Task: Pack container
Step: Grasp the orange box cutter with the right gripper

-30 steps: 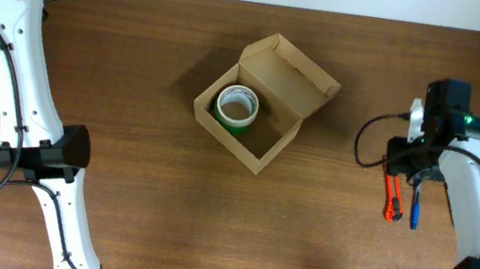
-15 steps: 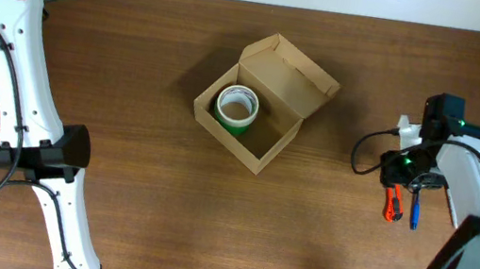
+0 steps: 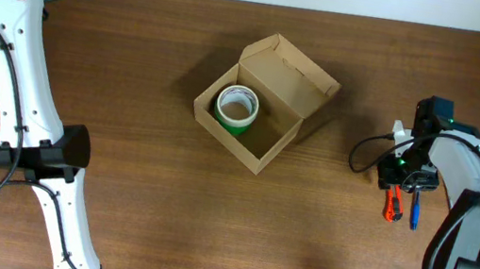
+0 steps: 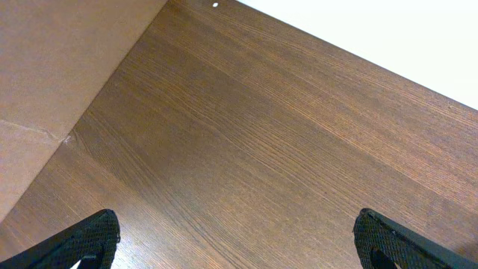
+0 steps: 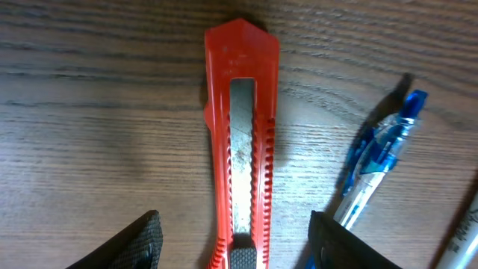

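The container (image 3: 264, 100) sits open mid-table holding a green tape roll (image 3: 236, 107), well apart from my right gripper (image 5: 239, 246), spread astride the red box cutter (image 5: 240, 142); closing off-centre, I judge, could spin the cutter or snag the blue pen (image 5: 377, 172) just beside it. My left gripper (image 4: 231, 243) idles spread over bare table (image 4: 261, 134). Since a second ago the right wrist has dropped over the cutter; box and roll are unmoved.

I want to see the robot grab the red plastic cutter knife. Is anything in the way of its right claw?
Yes, a pen. The right gripper hangs open over the red plastic utility knife, one finger on each side. A blue clear plastic pen lies beside the knife, not touching it, under one finger.
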Available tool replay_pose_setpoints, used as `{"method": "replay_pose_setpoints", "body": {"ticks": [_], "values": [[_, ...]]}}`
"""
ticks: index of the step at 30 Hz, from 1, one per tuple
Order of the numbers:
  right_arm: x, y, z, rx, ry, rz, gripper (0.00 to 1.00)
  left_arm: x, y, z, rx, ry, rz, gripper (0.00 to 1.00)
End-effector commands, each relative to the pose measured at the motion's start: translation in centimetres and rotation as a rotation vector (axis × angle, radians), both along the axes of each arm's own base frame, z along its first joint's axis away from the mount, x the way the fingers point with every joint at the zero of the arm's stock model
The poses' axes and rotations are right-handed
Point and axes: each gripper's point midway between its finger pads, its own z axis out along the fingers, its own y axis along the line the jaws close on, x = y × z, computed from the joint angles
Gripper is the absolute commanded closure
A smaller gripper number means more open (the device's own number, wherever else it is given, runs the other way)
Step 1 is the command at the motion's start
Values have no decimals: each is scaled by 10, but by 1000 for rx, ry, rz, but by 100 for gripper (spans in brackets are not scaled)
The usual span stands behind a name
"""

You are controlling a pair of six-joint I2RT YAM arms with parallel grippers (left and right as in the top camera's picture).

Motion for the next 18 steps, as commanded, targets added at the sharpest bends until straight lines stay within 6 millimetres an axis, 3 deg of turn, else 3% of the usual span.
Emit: {"method": "replay_pose_setpoints", "body": {"ticks": [1, 5, 6, 9, 10, 18], "values": [[-5, -5, -12, -17, 39, -24, 35, -7, 2, 16, 17, -29, -1, 0], [-7, -5, -20, -13, 60, -28, 36, -7, 2, 16, 17, -29, -1, 0], [-7, -5, -21, -14, 61, -35, 41, -7, 2, 16, 17, -29, -1, 0], [-5, -6, -22, -18, 52, -43, 70, -7, 2, 16, 17, -29, -1, 0], [-4, -6, -22, -19, 50, -42, 75, -7, 2, 16, 17, -29, -1, 0], [-4, -6, -22, -20, 47, -49, 88, -7, 2, 16, 17, -29, -1, 0]]}}
